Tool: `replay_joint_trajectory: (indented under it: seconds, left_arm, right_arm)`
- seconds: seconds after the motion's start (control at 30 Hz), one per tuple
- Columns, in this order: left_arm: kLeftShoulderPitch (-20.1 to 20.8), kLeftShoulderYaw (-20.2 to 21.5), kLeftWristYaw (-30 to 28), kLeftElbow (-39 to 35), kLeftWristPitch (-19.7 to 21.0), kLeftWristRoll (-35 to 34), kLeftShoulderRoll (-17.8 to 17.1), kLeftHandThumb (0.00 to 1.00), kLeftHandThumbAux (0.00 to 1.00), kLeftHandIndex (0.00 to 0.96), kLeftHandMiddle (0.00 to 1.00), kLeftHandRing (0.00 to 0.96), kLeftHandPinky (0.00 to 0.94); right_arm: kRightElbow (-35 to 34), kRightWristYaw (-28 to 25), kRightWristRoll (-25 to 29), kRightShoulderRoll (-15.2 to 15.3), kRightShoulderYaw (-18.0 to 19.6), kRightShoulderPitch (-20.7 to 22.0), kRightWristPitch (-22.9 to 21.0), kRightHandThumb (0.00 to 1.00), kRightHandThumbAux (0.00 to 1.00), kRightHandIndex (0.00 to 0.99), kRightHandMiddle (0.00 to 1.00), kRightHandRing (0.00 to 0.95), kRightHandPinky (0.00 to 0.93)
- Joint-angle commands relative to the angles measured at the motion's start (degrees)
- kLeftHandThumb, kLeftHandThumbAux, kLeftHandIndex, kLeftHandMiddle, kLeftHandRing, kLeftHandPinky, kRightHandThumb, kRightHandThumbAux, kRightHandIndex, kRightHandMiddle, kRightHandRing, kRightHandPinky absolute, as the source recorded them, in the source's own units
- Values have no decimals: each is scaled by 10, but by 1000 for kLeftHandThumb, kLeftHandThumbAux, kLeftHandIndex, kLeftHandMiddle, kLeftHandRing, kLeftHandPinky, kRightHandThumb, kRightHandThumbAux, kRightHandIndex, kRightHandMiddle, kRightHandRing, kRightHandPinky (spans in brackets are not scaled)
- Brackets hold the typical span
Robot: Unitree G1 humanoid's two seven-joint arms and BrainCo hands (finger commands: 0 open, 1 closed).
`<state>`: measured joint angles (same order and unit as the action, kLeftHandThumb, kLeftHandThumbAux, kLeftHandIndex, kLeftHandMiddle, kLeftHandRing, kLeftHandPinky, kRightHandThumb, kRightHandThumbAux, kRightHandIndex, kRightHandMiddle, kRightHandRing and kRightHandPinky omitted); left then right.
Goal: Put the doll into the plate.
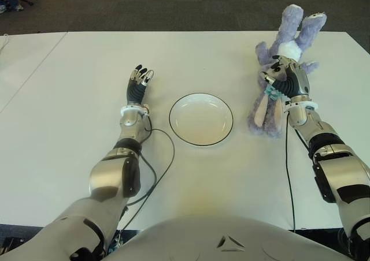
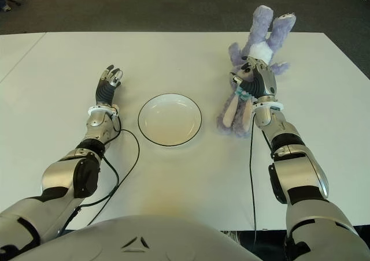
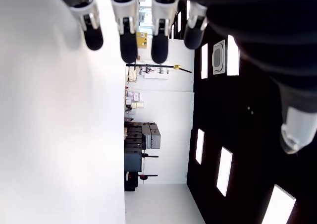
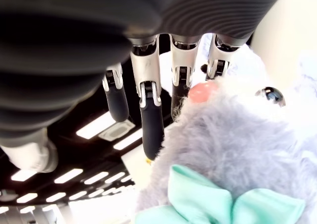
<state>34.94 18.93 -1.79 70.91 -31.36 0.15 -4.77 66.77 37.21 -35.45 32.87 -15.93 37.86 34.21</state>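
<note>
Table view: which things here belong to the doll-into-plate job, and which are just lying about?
Job:
- doll, purple plush, lying right of the plate
- plate, white, empty, table centre
- right hand, over the doll, fingers not closed on it

Lying about:
- left hand, idle left of plate
- cables on the table

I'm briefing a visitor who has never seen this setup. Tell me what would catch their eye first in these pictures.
First, the purple plush doll lying lengthwise on the white table at the robot's right, with the right hand over its middle, fingers spread and not yet closed on it. Next, the white plate with a dark rim, bare in the middle of the table. The left hand shows idle left of the plate, fingers relaxed.
</note>
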Motion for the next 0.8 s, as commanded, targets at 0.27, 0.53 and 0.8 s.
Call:
replay_joint_trajectory:
  seconds: [0.27,0.53,0.8]
  left_arm:
    - [-105,-5,13,69,61,5,29,0,492,108,152,132,80]
    - [-103,-4,13,69,62,5,30,0,497,110,155,138,111]
    - [-104,-6,12,69,63,6,30,0,506,100,144,126,86]
  right_arm:
    - [16,10,-34,9,-35,-2,-39,70,283,0,0,0,0]
    - [28,4,-30,3,-41,-4,-50,105,309,0,0,0,0]
    - [59,-24,-34,-13,-53,7,-96,153,374,0,0,0,0]
